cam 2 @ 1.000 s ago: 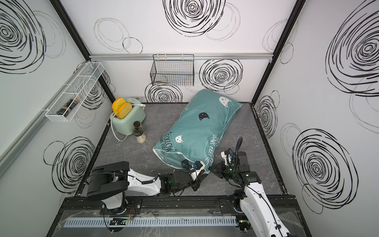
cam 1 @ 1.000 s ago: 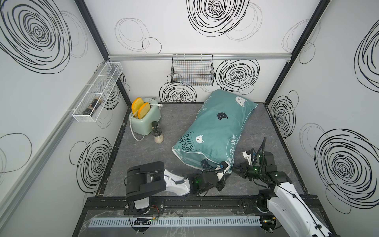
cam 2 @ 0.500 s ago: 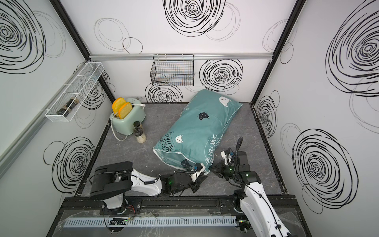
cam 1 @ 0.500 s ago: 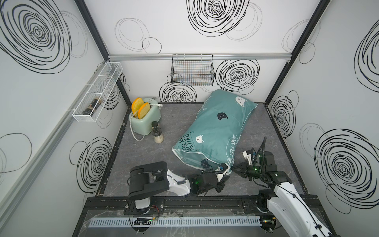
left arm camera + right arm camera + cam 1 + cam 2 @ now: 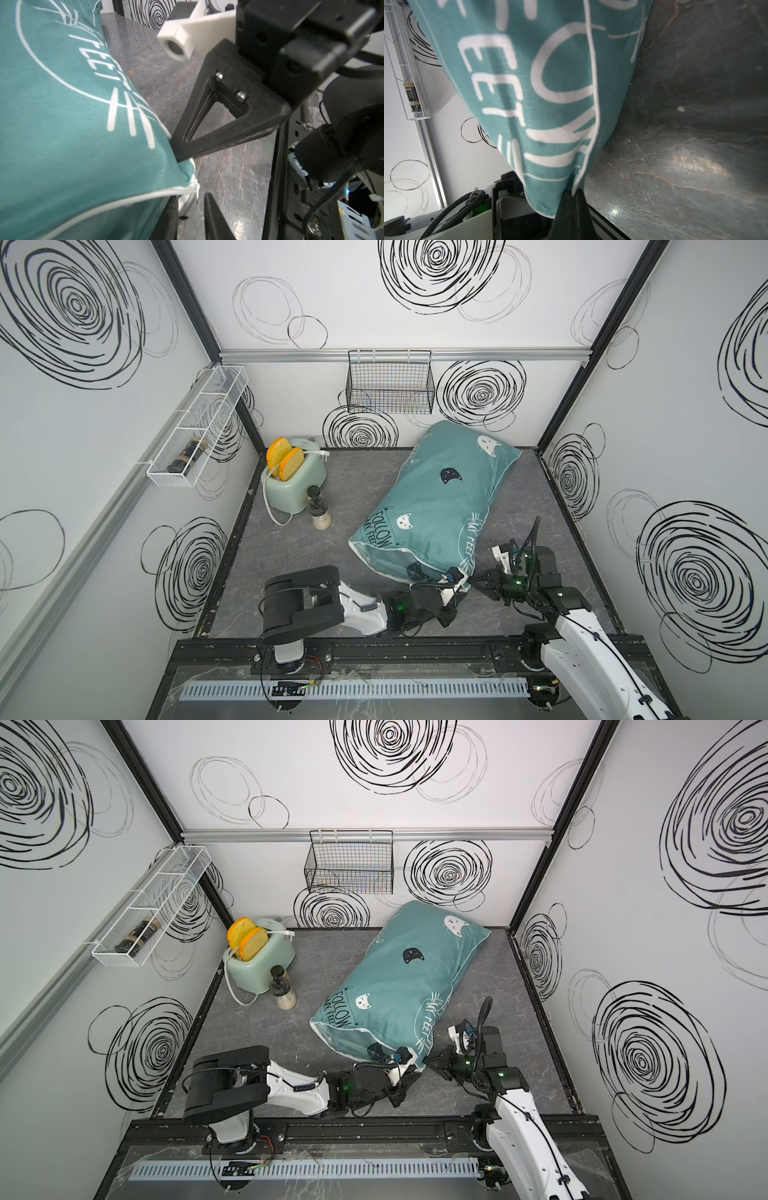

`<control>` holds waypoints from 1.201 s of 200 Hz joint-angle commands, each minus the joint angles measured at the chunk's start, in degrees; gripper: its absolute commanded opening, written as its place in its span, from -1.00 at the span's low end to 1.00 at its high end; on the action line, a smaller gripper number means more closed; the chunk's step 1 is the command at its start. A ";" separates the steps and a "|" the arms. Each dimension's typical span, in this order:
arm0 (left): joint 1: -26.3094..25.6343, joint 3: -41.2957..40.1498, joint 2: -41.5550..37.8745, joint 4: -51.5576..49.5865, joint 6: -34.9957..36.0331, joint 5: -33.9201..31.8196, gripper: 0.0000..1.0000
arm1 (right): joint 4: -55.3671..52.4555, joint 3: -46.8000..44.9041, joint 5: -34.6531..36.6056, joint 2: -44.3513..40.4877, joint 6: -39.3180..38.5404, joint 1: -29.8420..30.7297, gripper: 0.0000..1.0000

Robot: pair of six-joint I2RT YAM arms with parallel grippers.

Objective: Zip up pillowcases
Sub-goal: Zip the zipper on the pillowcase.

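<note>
A plump teal pillowcase (image 5: 440,497) printed with cat faces lies on a grey table (image 5: 291,564). Its long axis runs away from both claws toward the far wall, and its near short end, which carries the zipper seam (image 5: 99,200), sits right at their tips. The right claw (image 5: 572,193) is clenched on one corner of that end, pinching fabric and white piping. The left claw (image 5: 191,204) sits just beside it, jaws apart with a clear gap and grasping nothing visible. The white zipper pull (image 5: 196,188) hangs just ahead of that gap, so the left claw is nearer. The seam leads sideways from the pinched corner past the left claw — how much of it is closed cannot be told.
</note>
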 commanded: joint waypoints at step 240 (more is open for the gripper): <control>-0.25 2.97 1.31 -1.19 0.37 -5.33 -0.85 | 0.71 1.16 0.05 -0.88 0.84 0.36 -1.00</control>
